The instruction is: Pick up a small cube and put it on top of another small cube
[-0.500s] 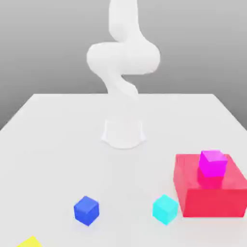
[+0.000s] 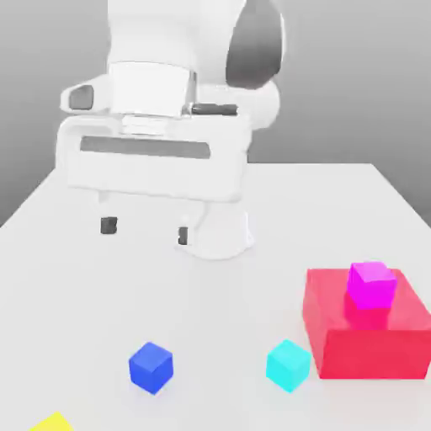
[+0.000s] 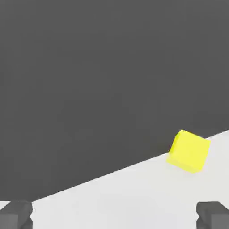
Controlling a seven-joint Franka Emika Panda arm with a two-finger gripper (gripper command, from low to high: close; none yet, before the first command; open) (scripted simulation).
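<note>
The small deep-blue cube (image 2: 151,367) sits on the white table near its front edge, toward the exterior view's left. A cyan cube (image 2: 288,365) of like size rests to its right, beside the red block. My gripper (image 2: 145,231) hangs open well above the table, farther back than the blue cube and a little to its left, with nothing between its dark fingertips (image 2: 108,225). In the hand view both fingertips (image 3: 15,214) stand far apart at the picture's corners.
A large red block (image 2: 368,335) stands at the front right with a magenta cube (image 2: 372,284) on top. A yellow cube (image 2: 53,423) lies at the table's front left edge, also seen as the yellow cube (image 3: 189,150) near the table's rim (image 3: 112,173).
The arm has swung down and forward: the hand with its fingers now fills the upper left of the exterior view, where before only the arm's upper links showed. The cubes have not moved.
</note>
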